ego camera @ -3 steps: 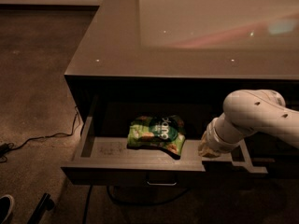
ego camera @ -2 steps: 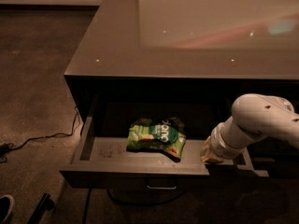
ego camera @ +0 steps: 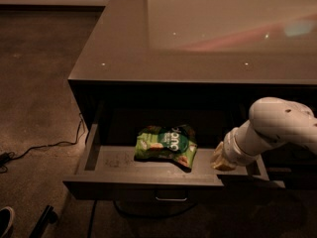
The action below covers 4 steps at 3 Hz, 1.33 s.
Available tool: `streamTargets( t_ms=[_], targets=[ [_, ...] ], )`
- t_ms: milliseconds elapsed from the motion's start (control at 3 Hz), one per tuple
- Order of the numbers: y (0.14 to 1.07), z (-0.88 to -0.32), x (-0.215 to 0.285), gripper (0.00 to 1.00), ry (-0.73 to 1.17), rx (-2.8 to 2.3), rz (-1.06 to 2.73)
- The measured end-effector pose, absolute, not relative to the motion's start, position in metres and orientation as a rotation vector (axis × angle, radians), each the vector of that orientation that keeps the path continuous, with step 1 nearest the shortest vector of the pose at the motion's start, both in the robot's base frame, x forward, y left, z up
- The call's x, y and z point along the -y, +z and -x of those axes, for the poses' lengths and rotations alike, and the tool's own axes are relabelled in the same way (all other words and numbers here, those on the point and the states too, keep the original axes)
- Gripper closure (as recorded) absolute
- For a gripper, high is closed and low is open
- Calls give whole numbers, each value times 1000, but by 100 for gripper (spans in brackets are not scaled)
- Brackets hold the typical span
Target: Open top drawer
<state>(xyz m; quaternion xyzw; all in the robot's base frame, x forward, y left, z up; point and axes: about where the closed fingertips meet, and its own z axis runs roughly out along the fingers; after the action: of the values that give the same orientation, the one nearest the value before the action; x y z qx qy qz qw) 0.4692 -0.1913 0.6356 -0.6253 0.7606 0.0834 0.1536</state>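
My gripper [ego camera: 224, 158] sits low at the right end of the top drawer [ego camera: 148, 180], tucked just inside the front panel, with the white wrist and arm rising away to the right. The tip is buried against the panel; the jaws are shut, but I cannot tell whether they clamp anything.

The drawer's long axis runs left to right across my view, and its travel runs toward the bottom of the frame. It is already well out from under the counter [ego camera: 129, 48], with most of the grey floor exposed. The metal handle [ego camera: 171, 198] is on the outer face at centre, so it lies to the left of and below the jaws, on the far side of the panel from them.

A green snack bag [ego camera: 167, 144] lies flat on the drawer floor, left of the gripper and apart from it.

I judge the task nearly done. Any further pull comes off-centre from the right end, so I would watch for the drawer skewing on its runners. The floor ahead is open; a cable [ego camera: 44, 145] trails off to the left, well clear.
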Motion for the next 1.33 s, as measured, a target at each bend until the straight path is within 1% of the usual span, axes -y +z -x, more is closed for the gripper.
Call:
streamTargets(
  t_ms=[333,667,1333],
  targets=[
    [633,-473,186,100,374,-2117,1746],
    [627,-461,182,100,466,-2058,1751],
    [623,-440,182,100,505,-2034,1777]
  ],
)
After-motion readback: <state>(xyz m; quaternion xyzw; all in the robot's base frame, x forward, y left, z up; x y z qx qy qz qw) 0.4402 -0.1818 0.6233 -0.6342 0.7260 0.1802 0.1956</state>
